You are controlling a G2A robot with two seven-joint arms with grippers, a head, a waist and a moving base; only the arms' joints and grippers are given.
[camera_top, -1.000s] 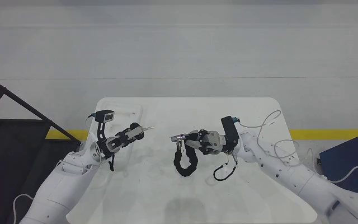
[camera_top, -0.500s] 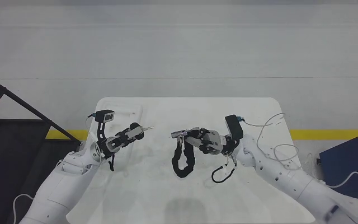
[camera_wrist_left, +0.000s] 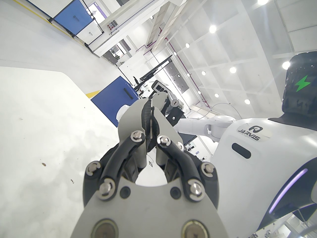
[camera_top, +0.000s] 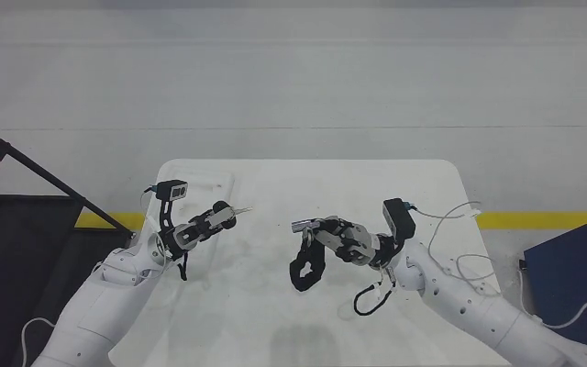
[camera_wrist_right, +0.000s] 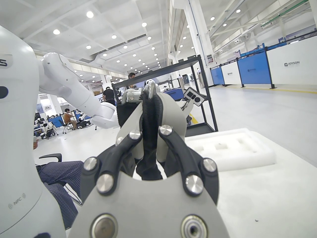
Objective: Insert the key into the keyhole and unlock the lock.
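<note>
The left gripper (camera_top: 229, 216) is found closed on the key (camera_top: 243, 211), at left of centre in the top view, above the table (camera_top: 385, 179). The key's bright tip projects past the fingers, and its long axis runs toward the right of the frame, tilted slightly upward. The right gripper (camera_top: 323, 231) is found clamped on the lock (camera_top: 301, 225), right of centre in the same view and also above the table. The lock's silver head is turned toward the left of the frame and its black covered loop (camera_top: 307, 266) hangs below it. A clear gap is noted between key tip and lock head, with the head lying to the right of the tip and a little lower in the frame. In the left wrist view the keyhole (camera_wrist_left: 174, 103) is seen just beyond the fingertips, its face turned toward the key. It appears slightly off the line of the blade, though the blade is viewed edge-on and this cannot be confirmed. The key is judged not yet inserted. The coming move is judged to depend on bringing the key's axis in line with the keyhole before the gap is closed.
</note>
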